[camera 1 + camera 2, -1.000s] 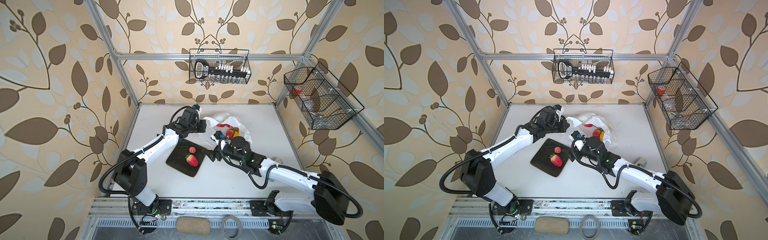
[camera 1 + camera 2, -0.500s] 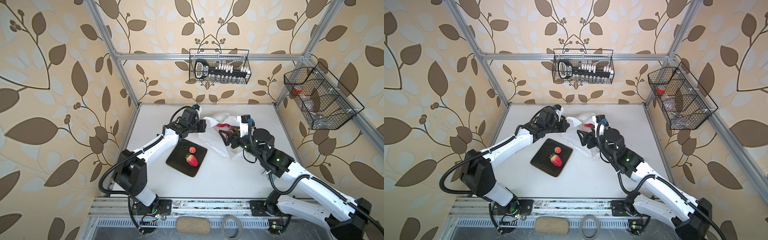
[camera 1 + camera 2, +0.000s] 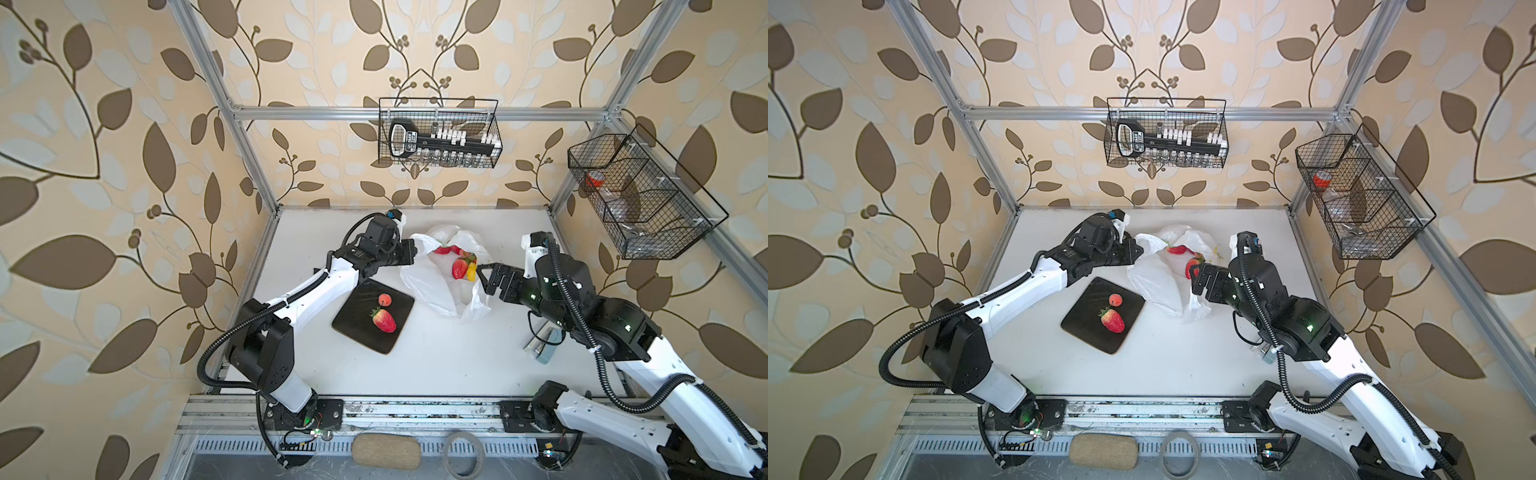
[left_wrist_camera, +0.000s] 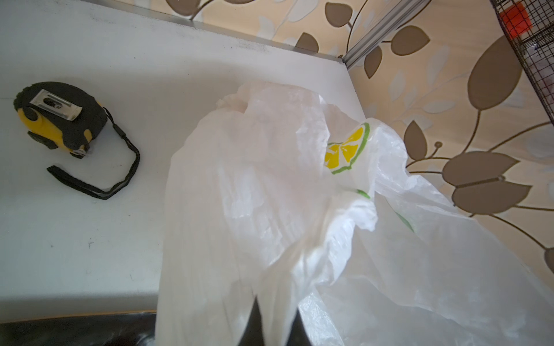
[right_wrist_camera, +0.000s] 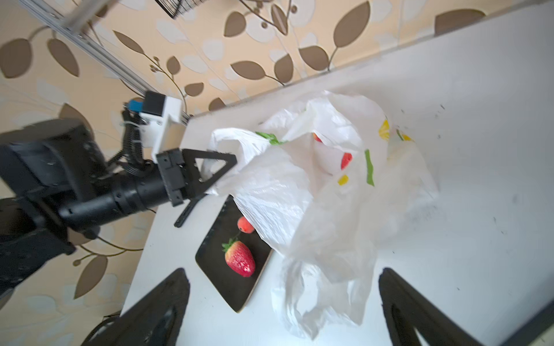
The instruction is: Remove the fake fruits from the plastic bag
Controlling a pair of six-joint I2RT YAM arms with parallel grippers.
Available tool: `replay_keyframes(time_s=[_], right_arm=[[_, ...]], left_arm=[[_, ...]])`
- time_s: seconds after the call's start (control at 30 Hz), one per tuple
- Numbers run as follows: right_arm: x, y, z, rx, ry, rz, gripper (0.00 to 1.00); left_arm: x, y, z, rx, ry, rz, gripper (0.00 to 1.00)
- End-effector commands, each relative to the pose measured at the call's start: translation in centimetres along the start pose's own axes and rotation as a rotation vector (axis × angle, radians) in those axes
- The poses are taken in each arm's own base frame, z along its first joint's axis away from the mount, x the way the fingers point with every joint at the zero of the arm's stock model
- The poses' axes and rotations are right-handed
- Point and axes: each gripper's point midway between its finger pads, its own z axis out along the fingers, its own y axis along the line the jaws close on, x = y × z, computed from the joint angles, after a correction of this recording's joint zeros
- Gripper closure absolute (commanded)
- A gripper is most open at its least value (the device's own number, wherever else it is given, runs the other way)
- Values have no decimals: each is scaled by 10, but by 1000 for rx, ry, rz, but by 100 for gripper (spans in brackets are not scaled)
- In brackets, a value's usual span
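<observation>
The left claw [image 3: 409, 253] is pinched tight on a fold of the plastic bag [image 3: 430, 286] at the bag's ten o'clock edge. The right claw [image 3: 484, 279] hangs spread wide and empty at its three o'clock side, just beside the open mouth, where red strawberries [image 3: 459, 268] and a yellow pear [image 3: 471, 272] lie. At seven o'clock from the bag, a black board [image 3: 357, 328] carries a lone strawberry [image 3: 384, 321] and a small round fruit [image 3: 385, 299].
</observation>
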Motion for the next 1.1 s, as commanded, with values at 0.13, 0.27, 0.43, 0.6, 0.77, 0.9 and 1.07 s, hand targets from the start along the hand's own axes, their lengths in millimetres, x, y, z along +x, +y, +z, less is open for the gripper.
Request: replay_keyframes(time_s=[0.13,0.27,0.43,0.6,0.77,0.9,1.07], right_arm=[[49,-19,28,126,228,-44,1],[64,-27,49,181,269,-63,6],[69,-58,63,274,246,-34,38],[80,-109,67,346,276,66,70],[91,-157,76,393,273,182,85],[112,-198,91,448,300,315,95],[120,-238,103,515,282,477,89]], left_arm=[[-10,-20,-8,53,-43,10,100],[-12,-21,-9,50,-52,8,100],[-17,-26,-12,68,-82,-5,100],[-12,-39,-13,115,-133,-44,100],[1,-53,-13,154,-179,-75,100],[18,-61,-12,164,-150,-77,100],[34,-58,-12,151,-115,-90,100]])
